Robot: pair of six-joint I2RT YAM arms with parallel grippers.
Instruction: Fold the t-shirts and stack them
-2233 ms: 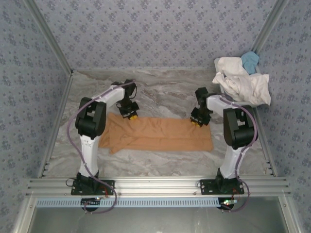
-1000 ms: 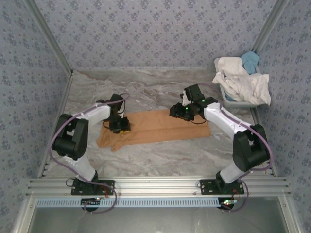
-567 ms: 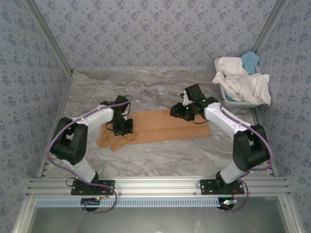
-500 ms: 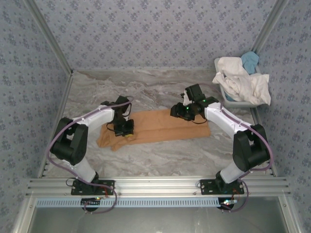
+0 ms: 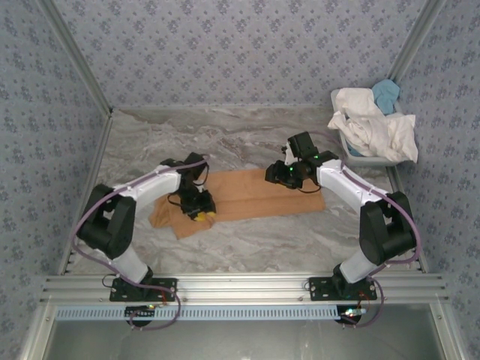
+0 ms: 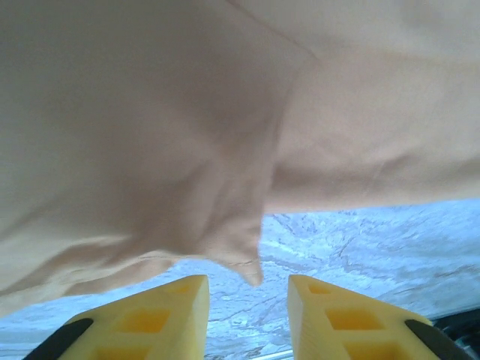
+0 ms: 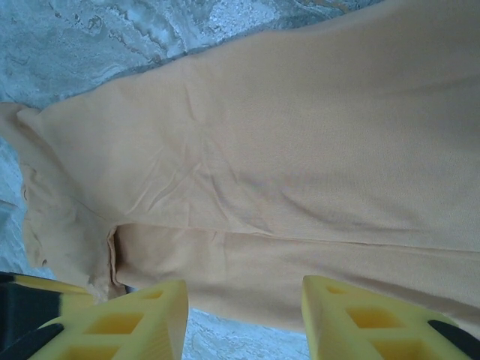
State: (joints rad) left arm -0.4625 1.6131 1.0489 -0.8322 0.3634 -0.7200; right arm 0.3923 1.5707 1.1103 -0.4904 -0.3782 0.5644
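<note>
Lying on grey marbled table (image 5: 247,142) between blue floral walls (image 5: 247,45), tan-orange t-shirt (image 5: 255,199)

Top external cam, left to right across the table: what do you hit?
left hand → right hand → pile of white t-shirts. The tan-orange t-shirt runs beneath both hands, so it is left unranked.

tan tee (image 7: 300,142) on marble tbl (image 7: 97,37), jaws apart

I see bare marble table (image 5: 247,139) beyond the tan-orange t-shirt (image 5: 251,201) and in front of it. To its far right, the tub (image 5: 367,160) heaped with white t-shirts (image 5: 375,127) blocks the corner.
</note>
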